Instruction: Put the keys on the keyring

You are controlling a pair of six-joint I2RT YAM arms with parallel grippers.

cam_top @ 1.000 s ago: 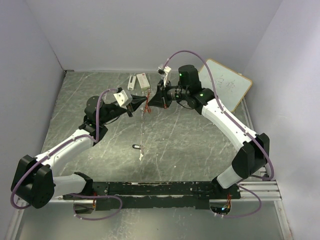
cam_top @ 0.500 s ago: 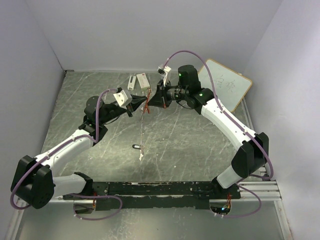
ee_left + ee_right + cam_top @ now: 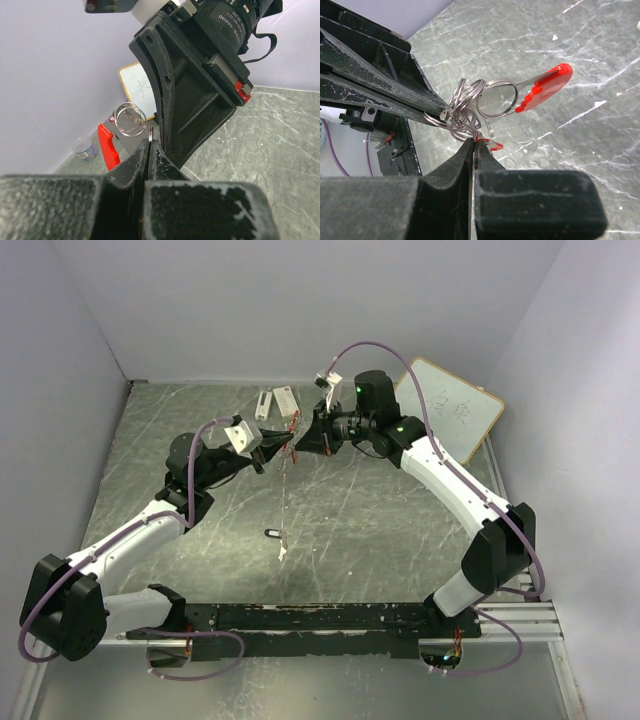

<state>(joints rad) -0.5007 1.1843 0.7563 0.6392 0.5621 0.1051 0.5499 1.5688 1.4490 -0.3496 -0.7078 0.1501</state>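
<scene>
Top view: keyring [image 3: 290,446] too small for us to resolve rings. Black key [image 3: 270,532] is a speck. Left wrist: whiteboard [image 3: 137,86] half hidden behind right gripper [image 3: 159,131]. Right wrist: red bit [image 3: 490,145] mostly behind the fingertip [image 3: 465,155], and we can't identify it. Near fingers blurred.

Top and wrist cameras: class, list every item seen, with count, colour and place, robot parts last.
keyring: one, silver rings with red piece, held aloft between both hands
black key: one, black head, table centre
white scrap: one, white, beside that key
white blocks: two, white, rear of table
whiteboard: one, white, leaning rear right
clear jar: one, clear, by the wall
table: one, grey marbled, under everything
left hand: one, black, shut on the keyring
right hand: one, black, shut at the rings
</scene>
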